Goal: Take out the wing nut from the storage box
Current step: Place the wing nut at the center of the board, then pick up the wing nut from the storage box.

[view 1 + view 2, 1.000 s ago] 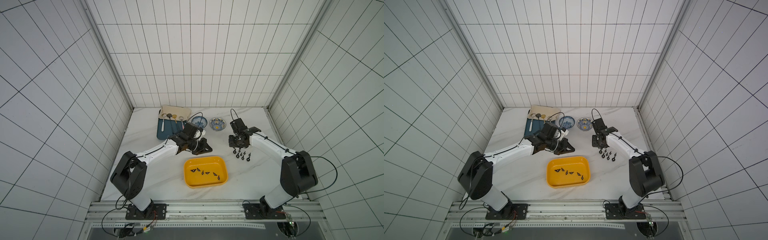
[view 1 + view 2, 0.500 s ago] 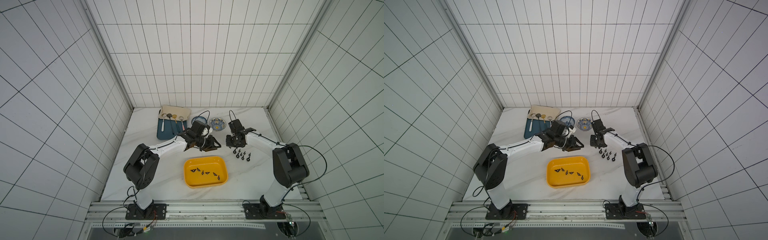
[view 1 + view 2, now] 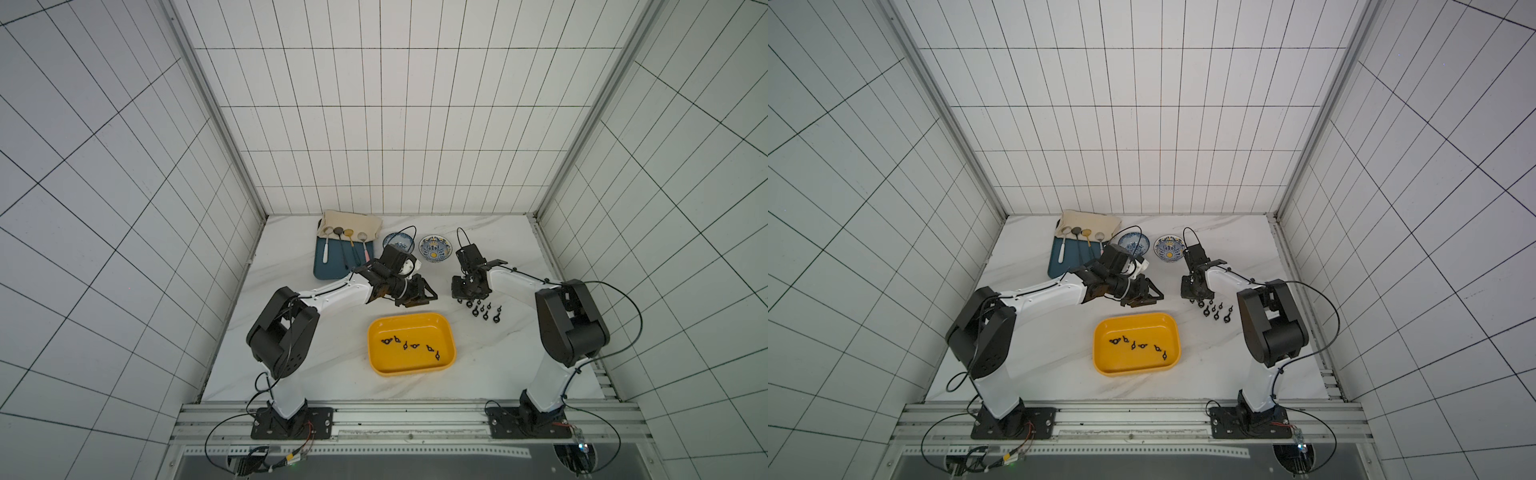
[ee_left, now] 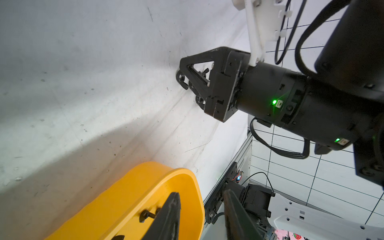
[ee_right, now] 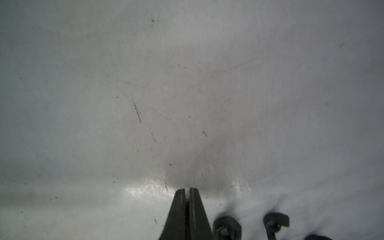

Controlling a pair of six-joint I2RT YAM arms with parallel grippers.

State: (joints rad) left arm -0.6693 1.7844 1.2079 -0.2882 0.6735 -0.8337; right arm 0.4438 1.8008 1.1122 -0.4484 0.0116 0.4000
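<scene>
**Item 1. Storage box**: yellow and shallow. It sits on the white tabletop between the two arms, toward their bases. It holds six black wing nuts in a loose row across its floor, countable in both top views. The left wrist view shows only one end of the box and some of the nuts.

**Item 2. Left pincer**: hovers just beyond the box's far rim, aimed toward the right arm. The top views leave its gap unclear. The left wrist view shows the two fingers standing apart with nothing between them.

**Item 3. Right pincer**: points down at the tabletop. The right wrist view shows the tips closed to a hairline slit with nothing seen gripped. The left wrist view shows it side-on, low over the tabletop; contact cannot be told.

**Item 4. Loose wing nuts**: a cluster on the tabletop just beside the right pincer, outside the box. Two and the edge of a third appear blurred in the right wrist view.

**Item 5. Far side of the tabletop, top views only:** a dark blue tray with four spoons, a beige cloth at its far end, and two patterned bowls beside it.
</scene>
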